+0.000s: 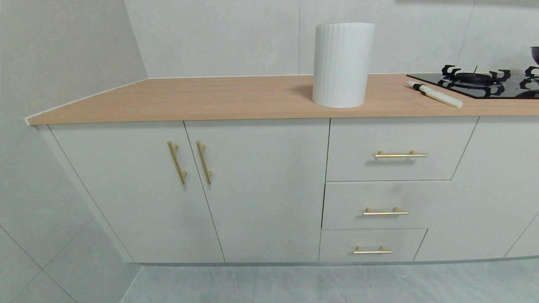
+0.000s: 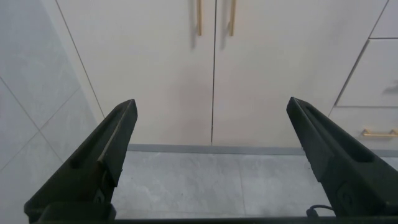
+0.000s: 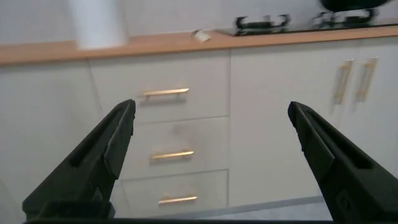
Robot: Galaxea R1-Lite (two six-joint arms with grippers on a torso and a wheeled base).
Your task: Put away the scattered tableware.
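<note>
Head view, on the counter (image 1: 189, 99): a white ribbed canister (image 1: 343, 65). A white utensil (image 1: 433, 94) with a black band lies to the canister's right, just beside the hob (image 1: 476, 82).

Left wrist view: I log the left gripper (image 2: 211, 106) with jaws spread and empty, low before the double doors (image 2: 155, 74) below-left of the canister.

Right wrist view: the right gripper (image 3: 211, 107) has jaws spread and empty, facing the drawers (image 3: 161, 124) beneath the canister.

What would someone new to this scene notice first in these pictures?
The tall white ribbed canister standing upright on the wooden countertop draws the eye first. To its right, a pale utensil with a black band lies flat on the counter beside the black gas hob. Below, brass handles stand out on the pale cabinet fronts.
</note>
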